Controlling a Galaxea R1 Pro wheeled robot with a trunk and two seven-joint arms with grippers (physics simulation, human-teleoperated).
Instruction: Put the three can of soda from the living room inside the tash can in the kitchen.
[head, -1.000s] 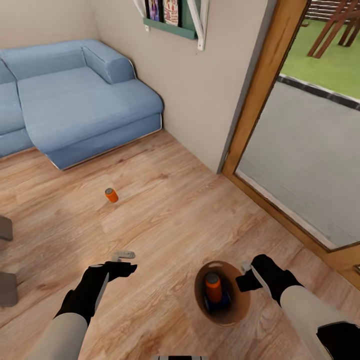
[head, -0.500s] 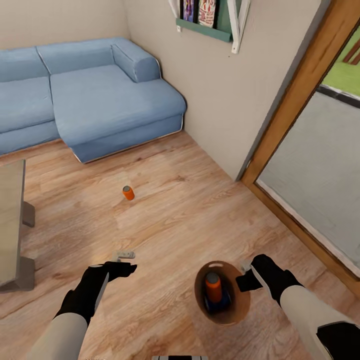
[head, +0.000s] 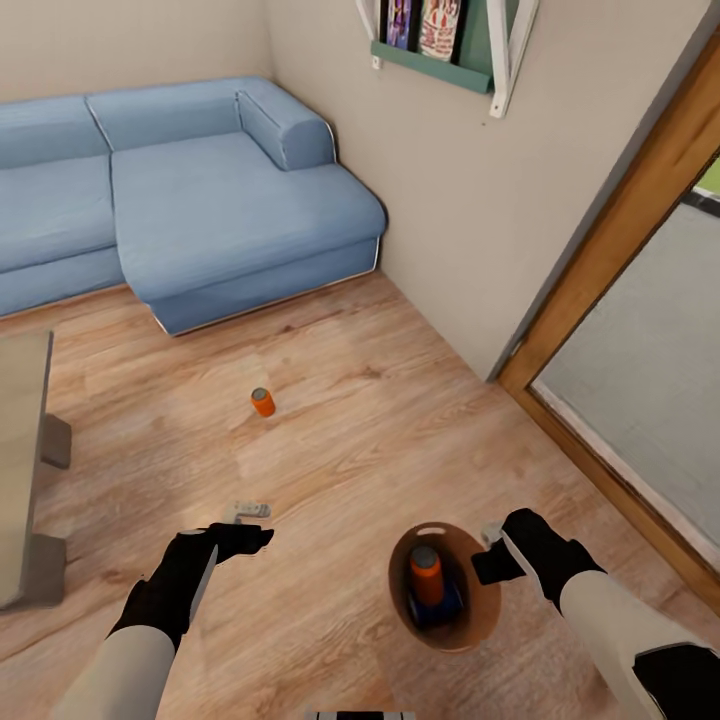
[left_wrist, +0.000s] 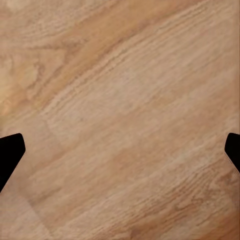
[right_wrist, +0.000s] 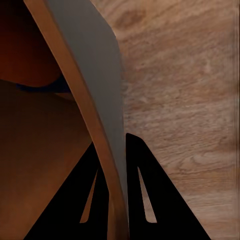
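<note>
Head view: right gripper (head: 490, 552) clamps the trash can (head: 478, 622) rim; left gripper (head: 243, 530) gapes, orange can (head: 262, 402) well ahead.

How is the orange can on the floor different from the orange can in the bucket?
The orange can on the floor stands alone on the wood floor near the sofa; the orange can in the bucket sits inside the bucket, beside a dark blue can. The bucket is clamped at its wall by the right end effector. Both cans are upright, with grey tops.
</note>
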